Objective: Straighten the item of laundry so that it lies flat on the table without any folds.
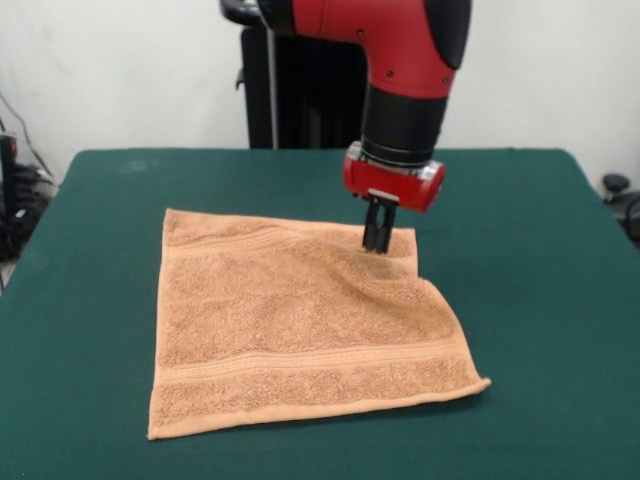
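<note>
Towel (300, 320) of orange-tan terry lies spread over the middle of the dark green table (540, 300), nearer the camera's side than the far edge, and takes up only a modest part of the felt-like top. Most of it is flat. Its left edge runs nearly straight from the far left corner down to the near left corner, and the near edge slants slightly up toward the right, ending in a pointed corner that seems a little lifted, with a thin shadow beneath it. Two woven band stripes cross the cloth, one close to the far edge and one close to the near edge, each a smoother strip against the nubby pile. The far right corner is the untidy part: there the outline steps inward, the cloth looks turned or bunched, and soft creases fan from it toward the centre of the towel. The gripper (379, 240) comes straight down from the red and black arm onto that far right area, its dark fingers drawn close together with hardly any gap and their tips touching the terry; whether a pinch of cloth is caught between them cannot be made out from this angle.
</note>
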